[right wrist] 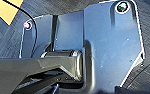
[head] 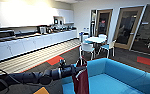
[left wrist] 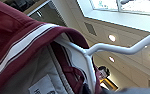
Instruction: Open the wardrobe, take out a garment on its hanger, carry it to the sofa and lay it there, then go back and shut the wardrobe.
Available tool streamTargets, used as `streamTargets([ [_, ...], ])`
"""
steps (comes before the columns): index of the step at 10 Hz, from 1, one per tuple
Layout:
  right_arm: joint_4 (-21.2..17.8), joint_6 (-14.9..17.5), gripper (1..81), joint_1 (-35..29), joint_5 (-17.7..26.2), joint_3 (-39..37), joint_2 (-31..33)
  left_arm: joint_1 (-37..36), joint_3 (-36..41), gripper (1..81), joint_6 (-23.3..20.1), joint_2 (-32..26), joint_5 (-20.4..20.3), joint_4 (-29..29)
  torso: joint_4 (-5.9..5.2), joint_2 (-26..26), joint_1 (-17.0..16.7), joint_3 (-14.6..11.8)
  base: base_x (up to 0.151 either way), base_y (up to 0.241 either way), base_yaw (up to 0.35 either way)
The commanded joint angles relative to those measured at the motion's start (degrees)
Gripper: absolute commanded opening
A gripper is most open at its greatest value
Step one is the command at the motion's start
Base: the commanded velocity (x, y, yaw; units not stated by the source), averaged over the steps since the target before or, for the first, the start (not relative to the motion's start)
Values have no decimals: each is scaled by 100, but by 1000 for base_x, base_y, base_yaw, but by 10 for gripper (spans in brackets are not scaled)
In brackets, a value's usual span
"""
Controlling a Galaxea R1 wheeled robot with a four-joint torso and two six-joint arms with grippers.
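Holding up the dark red jacket-like garment (head: 81,82) with white trim by its thin white hanger (head: 79,73), left gripper (head: 74,68) at the end of the black arm reaching in from the left, pinching the hanger as far as can be made out. Garment hanging just at the near-left corner of the large bright blue upholstered sofa (head: 116,77), over dark carpet (head: 131,56). Cannot tell the state of the right claw.

High head view; close upward left-wrist view of garment (left wrist: 21,47).
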State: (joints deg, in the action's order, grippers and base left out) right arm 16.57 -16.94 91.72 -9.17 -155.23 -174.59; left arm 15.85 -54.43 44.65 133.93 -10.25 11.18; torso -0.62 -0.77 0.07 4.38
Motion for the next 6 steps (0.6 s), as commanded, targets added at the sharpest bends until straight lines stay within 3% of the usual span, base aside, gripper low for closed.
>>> streamTargets([
  [1, 22, 16, 811, -202, 266, 3, -43, -956, 222, 10, -185, -32, -566, 280, 0, 0, 0, 0, 0, 0, -300],
  [6, 22, 16, 811, -211, 276, 3, -61, -956, 222, 10, -185, -111, -566, 280, 0, 0, 0, 0, 0, 0, -312],
])
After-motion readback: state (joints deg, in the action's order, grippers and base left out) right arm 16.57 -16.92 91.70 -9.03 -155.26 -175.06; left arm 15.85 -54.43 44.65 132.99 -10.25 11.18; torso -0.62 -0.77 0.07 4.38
